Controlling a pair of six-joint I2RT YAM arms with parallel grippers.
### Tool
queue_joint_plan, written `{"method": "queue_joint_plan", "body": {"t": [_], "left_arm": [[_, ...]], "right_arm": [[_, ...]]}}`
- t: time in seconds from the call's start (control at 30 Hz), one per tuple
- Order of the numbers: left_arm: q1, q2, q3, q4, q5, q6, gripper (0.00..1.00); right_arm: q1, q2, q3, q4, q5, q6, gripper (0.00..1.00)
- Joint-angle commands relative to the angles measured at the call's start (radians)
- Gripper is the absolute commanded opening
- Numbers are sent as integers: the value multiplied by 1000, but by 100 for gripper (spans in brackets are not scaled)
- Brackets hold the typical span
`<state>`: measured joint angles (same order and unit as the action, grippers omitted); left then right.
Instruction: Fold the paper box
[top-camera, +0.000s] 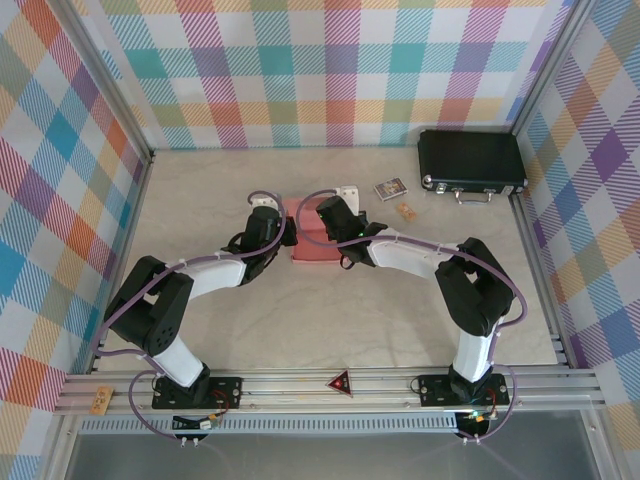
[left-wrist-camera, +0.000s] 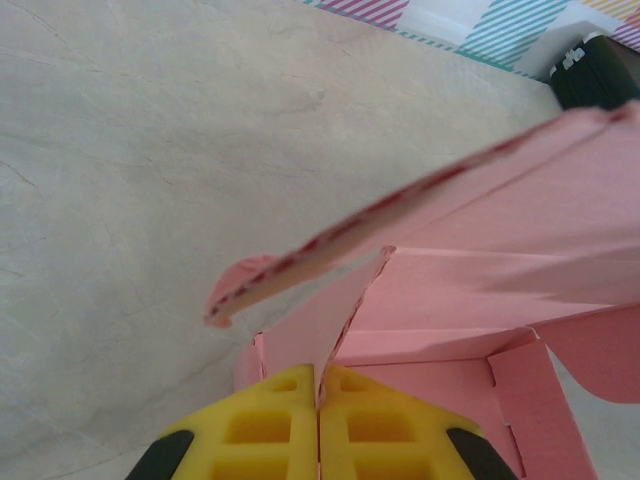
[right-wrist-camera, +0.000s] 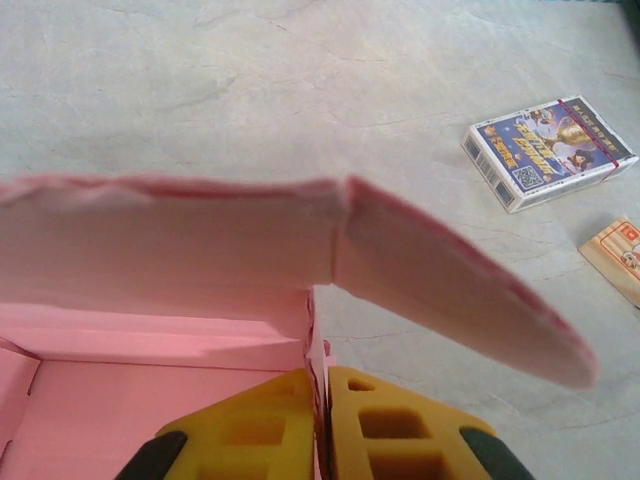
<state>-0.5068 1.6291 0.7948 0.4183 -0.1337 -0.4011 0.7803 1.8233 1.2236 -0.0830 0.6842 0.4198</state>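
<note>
Salmon-pink paper box (top-camera: 312, 248), half-formed: walls raised, rounded flaps loose.

The place reads as a robotics lab test cell. A pale marbled tabletop (top-camera: 350, 320) is boxed in by walls (top-camera: 330, 70) of bright plaid panels held between aluminium extrusion posts (top-camera: 101, 75). The left arm (top-camera: 190, 290) and right arm (top-camera: 440, 265) are bolted to a slotted aluminium rail (top-camera: 290, 383), with purple cables (top-camera: 131, 398) trailing from them.

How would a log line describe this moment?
left hand: shut on box wall | right hand: shut on box wall | flap: raised
</note>
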Motion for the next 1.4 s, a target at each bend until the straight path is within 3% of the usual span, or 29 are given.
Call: {"method": "queue_joint_plan", "body": {"t": [0.0,1.37], "left_arm": [[-15,-23,-23,-45,-18,-15,7],[-32,-44,-107,6,-7,-42,11]], "right_arm": [[9,21,1,-10,18,45,13],[16,17,-51,-73,18,235,7]]}}
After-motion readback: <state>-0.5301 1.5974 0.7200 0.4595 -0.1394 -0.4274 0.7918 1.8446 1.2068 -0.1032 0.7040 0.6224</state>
